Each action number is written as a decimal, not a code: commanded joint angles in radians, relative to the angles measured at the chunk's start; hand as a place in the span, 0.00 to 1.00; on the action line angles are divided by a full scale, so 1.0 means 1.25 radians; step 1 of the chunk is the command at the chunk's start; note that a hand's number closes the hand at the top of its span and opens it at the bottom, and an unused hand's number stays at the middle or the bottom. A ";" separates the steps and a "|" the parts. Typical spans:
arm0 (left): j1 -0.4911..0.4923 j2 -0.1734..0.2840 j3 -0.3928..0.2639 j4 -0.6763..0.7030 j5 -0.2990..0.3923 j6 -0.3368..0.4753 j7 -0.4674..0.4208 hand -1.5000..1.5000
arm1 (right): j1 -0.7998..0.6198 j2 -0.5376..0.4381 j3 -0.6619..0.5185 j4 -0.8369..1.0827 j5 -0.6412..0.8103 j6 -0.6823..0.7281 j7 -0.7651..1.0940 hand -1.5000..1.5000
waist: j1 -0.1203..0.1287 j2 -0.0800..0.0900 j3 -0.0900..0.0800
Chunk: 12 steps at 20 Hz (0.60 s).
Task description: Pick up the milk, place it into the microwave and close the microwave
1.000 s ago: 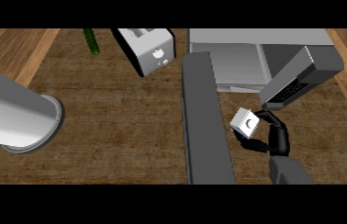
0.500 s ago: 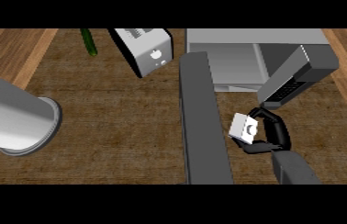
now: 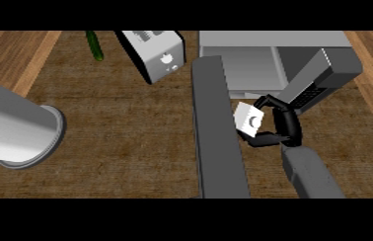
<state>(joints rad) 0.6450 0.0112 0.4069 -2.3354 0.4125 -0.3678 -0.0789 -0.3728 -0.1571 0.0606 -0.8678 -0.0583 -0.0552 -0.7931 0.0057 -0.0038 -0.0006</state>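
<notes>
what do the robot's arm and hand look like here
Only one arm shows, at the view's right: a smooth, plain grey forearm, rounded and widening toward the lower edge, ending in a black right hand with slim, segmented black fingers. No cables, markings or sleeve are visible. The left hand is out of view.

The counter [image 3: 124,131] is showing a dark brown wood grain, with paler tan wood running along its left and right edges. The microwave [image 3: 247,62] is showing light grey, and its open door [image 3: 215,131] is showing darker grey. The milk [image 3: 248,118] is showing white with a dark mark on its face. The right hand [image 3: 284,124] is showing black, and its forearm [image 3: 313,173] is showing grey. The toaster [image 3: 157,55] is gleaming silver with black edges. The cucumber [image 3: 94,45] is showing green. The pot [image 3: 25,131] is shining pale metallic grey.
</notes>
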 commanded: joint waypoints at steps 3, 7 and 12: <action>-0.021 -0.006 0.018 -0.032 0.037 0.010 0.034 0.00 | -0.108 0.034 0.005 -0.037 0.039 -0.089 0.141 1.00 | 0.004 0.002 0.000; -0.010 -0.009 -0.016 -0.047 0.006 0.026 0.014 0.00 | -0.166 0.052 0.007 0.033 0.099 -0.165 0.147 1.00 | 0.008 0.003 0.001; 0.003 -0.009 0.004 0.005 0.002 -0.022 -0.023 0.00 | -0.317 0.017 -0.011 0.207 0.161 -0.187 0.182 1.00 | 0.023 0.007 0.001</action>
<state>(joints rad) 0.6120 0.0075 0.4198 -2.3077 0.4222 -0.3892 -0.0862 -0.6523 -0.1504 0.0608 -0.7157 0.1026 -0.2273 -0.6149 0.0166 0.0032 -0.0003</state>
